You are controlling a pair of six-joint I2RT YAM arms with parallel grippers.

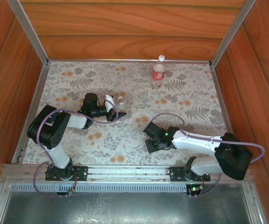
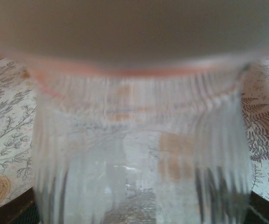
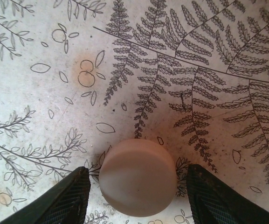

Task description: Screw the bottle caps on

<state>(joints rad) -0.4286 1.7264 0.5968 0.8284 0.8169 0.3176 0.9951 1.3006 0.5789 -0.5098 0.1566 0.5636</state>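
Left arm point(image 1: 50, 140) and right arm point(image 1: 204, 143): white links, black joint housings, looped lilac cables point(image 1: 170, 114). Green indicator point(image 1: 166, 135) lit at right wrist. Tool fingers point(image 3: 64, 200) black, ribbed.

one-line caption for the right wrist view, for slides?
White bottle cap lying on fern-print cloth between the right arm's open fingers.

bottle point(image 2: 139, 158) blurred, right fingers point(image 3: 64, 198) cropped
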